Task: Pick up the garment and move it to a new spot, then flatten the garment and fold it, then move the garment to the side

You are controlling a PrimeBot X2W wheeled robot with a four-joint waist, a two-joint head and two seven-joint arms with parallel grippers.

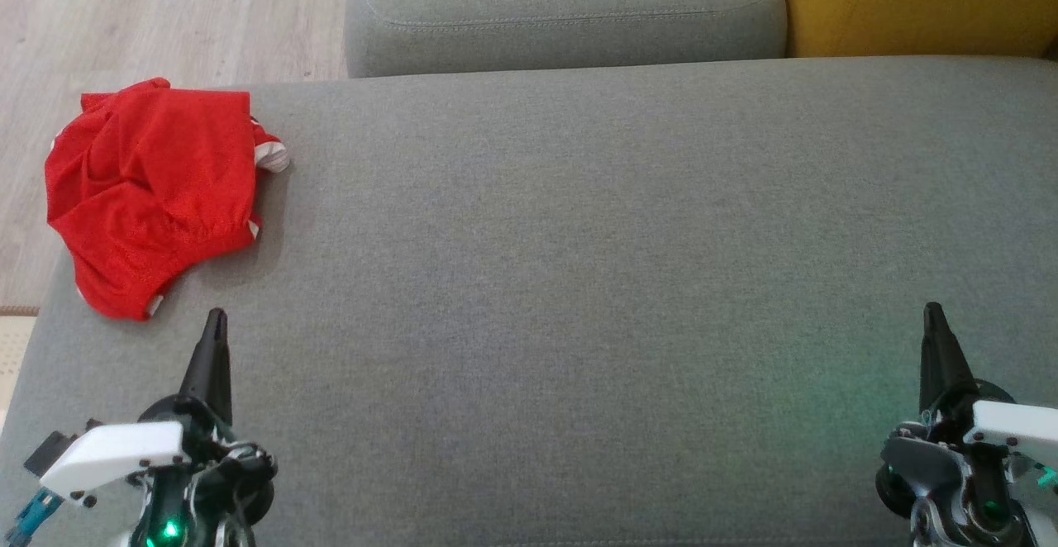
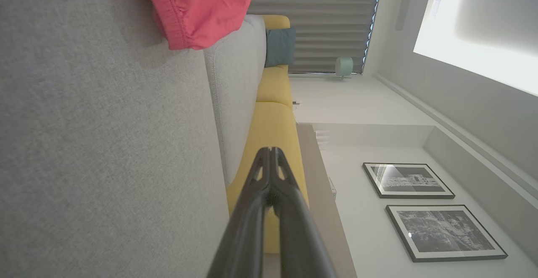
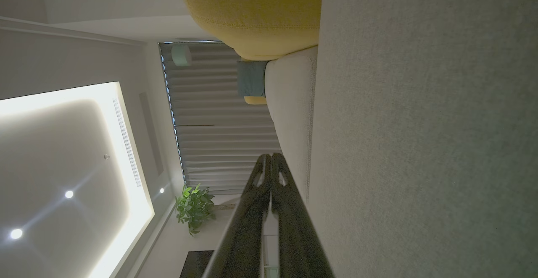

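Garment (image 2: 197, 9): cut off by the top edge in the left wrist view; bunched in the head view, so its kind cannot be told. Left gripper (image 1: 216, 317), right gripper (image 1: 932, 311): bodies cut by the bottom edge. Framed prints (image 2: 407, 180): subjects too small to tell.

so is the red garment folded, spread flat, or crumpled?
Crumpled. The red garment lies in a wrinkled, bunched heap at the left edge of the grey couch, with no neat folds showing.

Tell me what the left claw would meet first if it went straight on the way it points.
Probably the grey back cushion: the shut left claw aims along the seat toward it. The red garment lies off that line, though depth is unclear.
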